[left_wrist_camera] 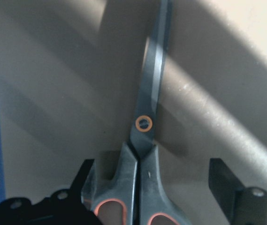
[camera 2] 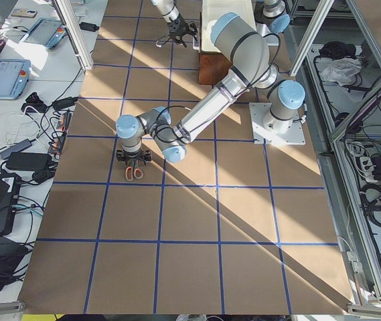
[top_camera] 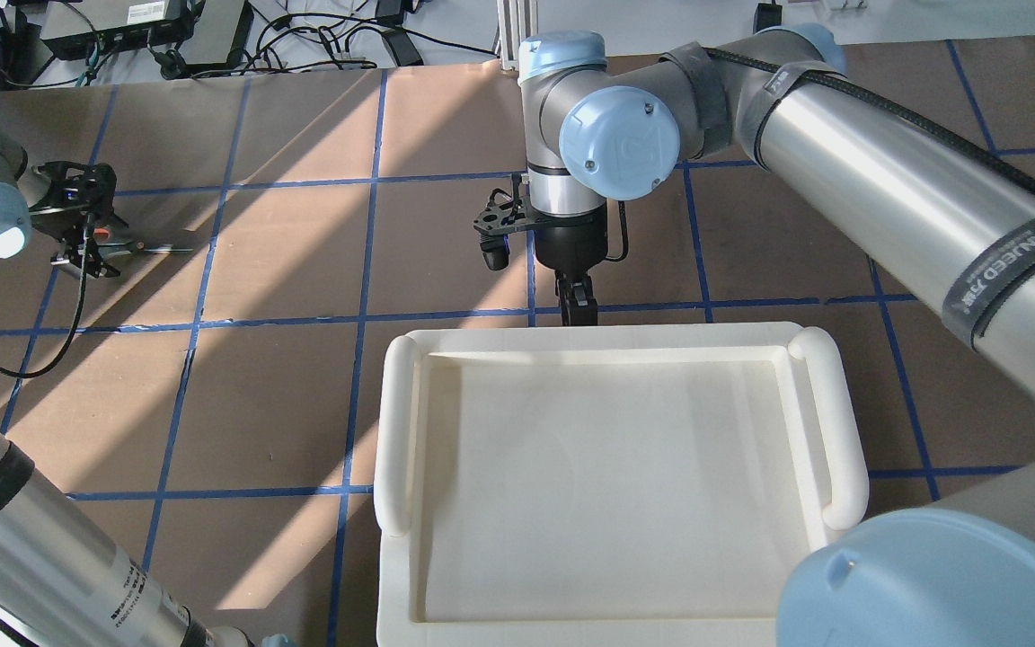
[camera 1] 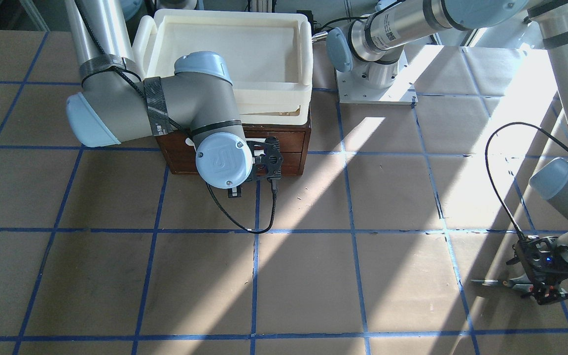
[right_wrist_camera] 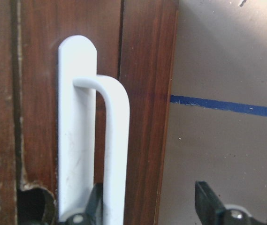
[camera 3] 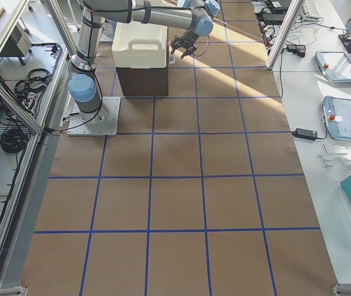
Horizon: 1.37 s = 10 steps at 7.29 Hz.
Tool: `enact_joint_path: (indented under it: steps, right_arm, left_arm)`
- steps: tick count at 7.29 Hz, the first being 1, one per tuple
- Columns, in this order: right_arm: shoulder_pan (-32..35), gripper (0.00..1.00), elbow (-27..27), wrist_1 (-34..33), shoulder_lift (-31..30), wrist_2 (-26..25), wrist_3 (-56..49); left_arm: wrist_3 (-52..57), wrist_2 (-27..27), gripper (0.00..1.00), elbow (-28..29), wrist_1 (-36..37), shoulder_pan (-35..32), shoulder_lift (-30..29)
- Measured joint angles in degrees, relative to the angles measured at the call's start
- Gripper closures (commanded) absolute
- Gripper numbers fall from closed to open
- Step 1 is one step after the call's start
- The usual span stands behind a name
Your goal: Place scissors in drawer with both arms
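Observation:
The scissors point(left_wrist_camera: 145, 140), grey handles lined orange-red, lie flat on the brown table with closed blades; they also show in the overhead view point(top_camera: 136, 247) and the front view point(camera 1: 498, 283). My left gripper point(left_wrist_camera: 152, 187) is open, low over the table, with one finger on each side of the handles. The drawer point(right_wrist_camera: 142, 93), with its dark reddish-brown front, looks shut. My right gripper point(right_wrist_camera: 149, 206) is open at the drawer's white bar handle point(right_wrist_camera: 114, 154); one finger sits behind the bar, the other stands clear to its side. In the overhead view the right gripper point(top_camera: 578, 305) points at the chest's front.
A cream plastic tray point(top_camera: 396, 431) sits on top of the brown chest point(camera 1: 289, 158). The table is brown with blue tape lines point(camera 1: 254, 276). The right arm's base plate point(camera 1: 377, 88) stands beside the chest. A black cable point(camera 1: 244, 224) hangs from the right wrist.

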Motion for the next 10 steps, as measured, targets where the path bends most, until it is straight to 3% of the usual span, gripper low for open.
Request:
enact_joint_path:
  steps: [2, 4, 10]
  right_arm:
    - [-0.32, 0.29, -0.95, -0.95, 0.51, -0.73, -0.49]
    - [-0.50, 0.29, -3.75, -1.37, 1.90, -1.50, -0.78]
    - [-1.55, 0.33, -11.00, -1.84, 5.80, -2.56, -1.64]
  left_arm:
    - [0.01, -0.01, 0.36, 0.00, 0.02, -0.07, -0.11]
    - [0.63, 0.09, 1.00, 0.03, 0.10, -0.08, -0.23]
    - [2.76, 0.13, 1.00, 0.16, 0.42, -1.06, 1.20]
